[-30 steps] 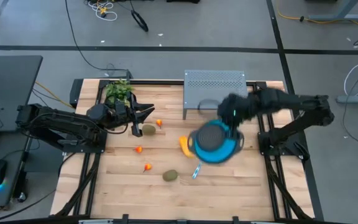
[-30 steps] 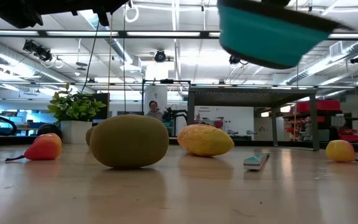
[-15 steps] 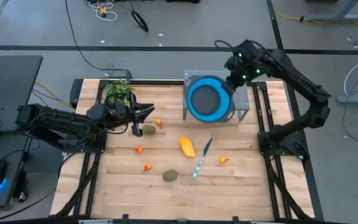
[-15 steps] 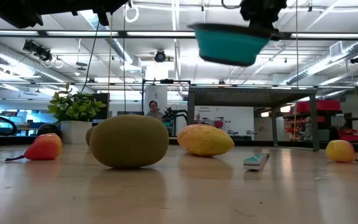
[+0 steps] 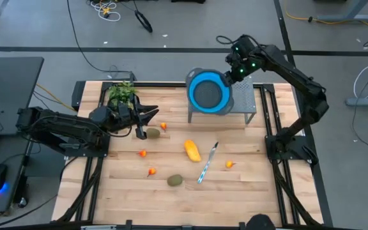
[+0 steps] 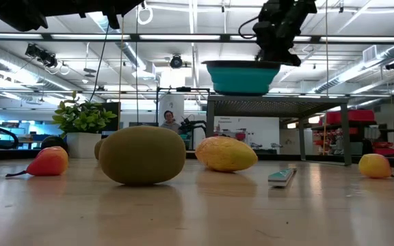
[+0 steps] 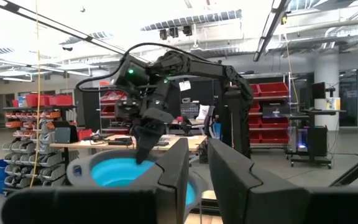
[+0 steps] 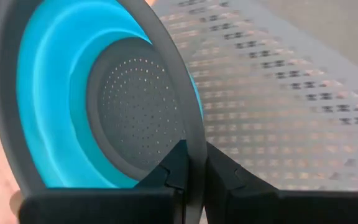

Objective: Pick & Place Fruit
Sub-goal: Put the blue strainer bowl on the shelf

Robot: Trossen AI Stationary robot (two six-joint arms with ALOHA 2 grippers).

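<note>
From my screen the table [image 5: 171, 128] looks like light wood in planks, smooth, with a soft shine in the low view. The shelf [image 5: 241, 96] at the back is grey perforated metal, matt. The colander [image 5: 208, 92] I see as blue plastic or silicone with a dark grey rim and a dotted grey bottom, slightly glossy. The kiwi [image 6: 142, 154] has a dull, rough-looking skin; the yellow-orange fruit [image 6: 226, 153] is smooth and a little shiny. The utensil [image 5: 207, 163] looks like bright metal. The arms are matt black.
</note>
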